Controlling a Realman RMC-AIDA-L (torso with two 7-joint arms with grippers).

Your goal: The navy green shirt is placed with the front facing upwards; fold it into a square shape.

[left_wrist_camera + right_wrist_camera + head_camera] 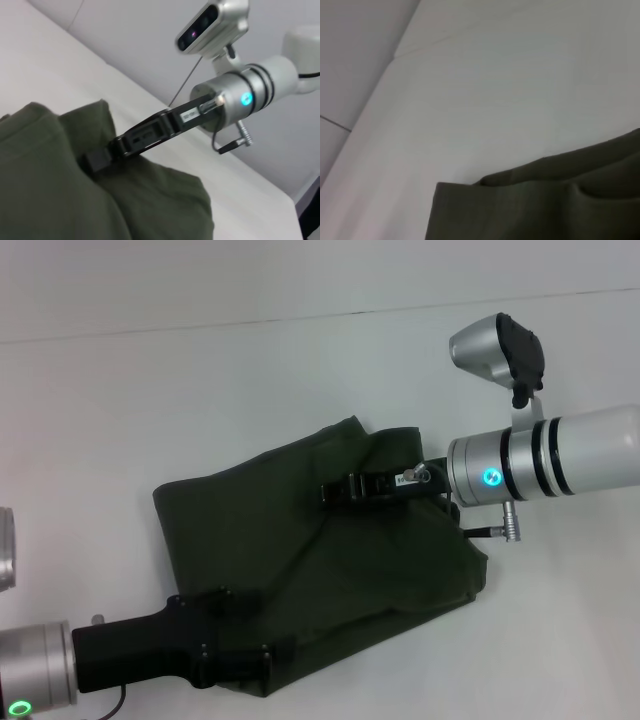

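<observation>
The navy green shirt (320, 540) lies bunched and partly folded mid-table (150, 390) — plain side up. The right gripper (335, 490) pinches a raised fold near its far edge; the left gripper (275, 660) is open over the near left part.

shirt (330, 540): plain dark olive green
counter (200, 390): plain white
left pincer (262, 658): black
right pincer (335, 490): black
</observation>
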